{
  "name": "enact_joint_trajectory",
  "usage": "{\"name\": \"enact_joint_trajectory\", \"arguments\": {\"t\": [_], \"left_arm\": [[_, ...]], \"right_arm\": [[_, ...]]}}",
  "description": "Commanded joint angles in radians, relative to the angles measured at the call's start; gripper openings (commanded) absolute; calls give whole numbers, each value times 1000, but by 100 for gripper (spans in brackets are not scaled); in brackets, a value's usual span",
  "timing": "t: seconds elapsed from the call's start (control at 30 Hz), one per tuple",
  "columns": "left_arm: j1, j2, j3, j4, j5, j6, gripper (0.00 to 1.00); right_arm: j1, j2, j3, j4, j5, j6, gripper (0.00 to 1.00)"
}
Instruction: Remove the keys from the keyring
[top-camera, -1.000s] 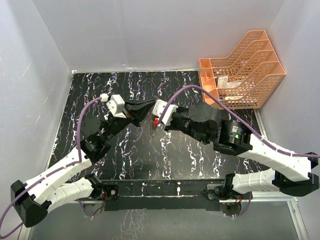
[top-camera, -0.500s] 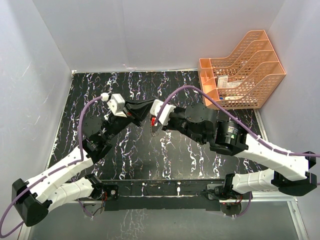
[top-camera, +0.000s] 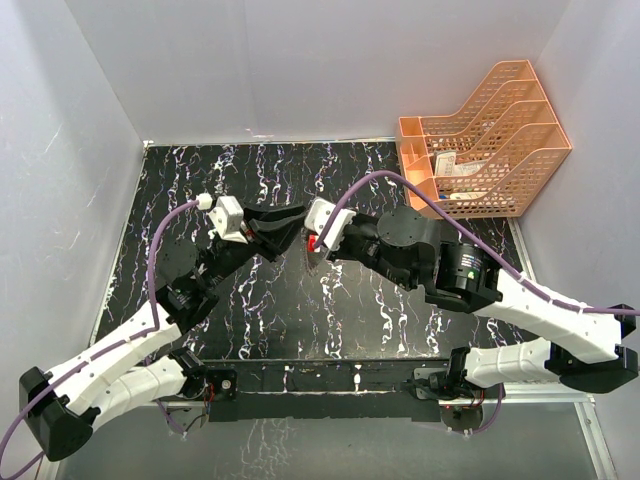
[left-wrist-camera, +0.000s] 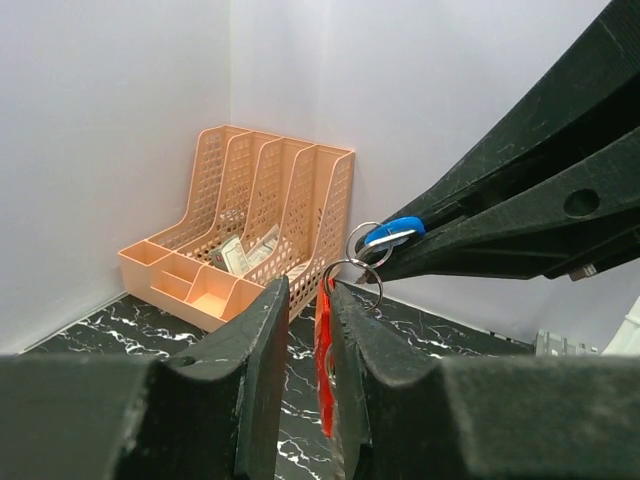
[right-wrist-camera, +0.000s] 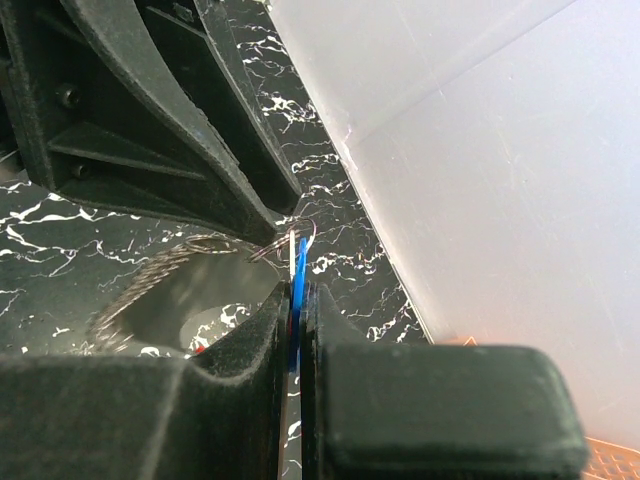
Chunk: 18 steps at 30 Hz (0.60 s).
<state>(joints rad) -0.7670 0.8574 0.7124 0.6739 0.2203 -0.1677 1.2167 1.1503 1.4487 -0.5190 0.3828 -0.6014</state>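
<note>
Your right claw (right-wrist-camera: 297, 300) is clamped on the blue key (left-wrist-camera: 392, 231); your left claw (left-wrist-camera: 308, 300) is open by the keyring (left-wrist-camera: 323, 360), both above the desk (top-camera: 200, 180).

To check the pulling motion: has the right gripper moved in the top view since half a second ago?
Yes. The right gripper has shifted slightly to the right, toward the orange file rack, which has stayed put.
</note>
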Motion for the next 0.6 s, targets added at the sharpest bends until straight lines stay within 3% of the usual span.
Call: {"name": "enact_joint_trajectory", "arguments": {"t": [0.0, 0.4, 0.57], "left_arm": [[6, -12, 10, 43, 28, 0, 23], [6, 49, 31, 127, 39, -7, 25], [6, 65, 41, 147, 96, -5, 34]], "right_arm": [[6, -36, 15, 84, -2, -5, 0], [5, -23, 16, 72, -41, 6, 0], [6, -21, 15, 69, -38, 7, 0]]}}
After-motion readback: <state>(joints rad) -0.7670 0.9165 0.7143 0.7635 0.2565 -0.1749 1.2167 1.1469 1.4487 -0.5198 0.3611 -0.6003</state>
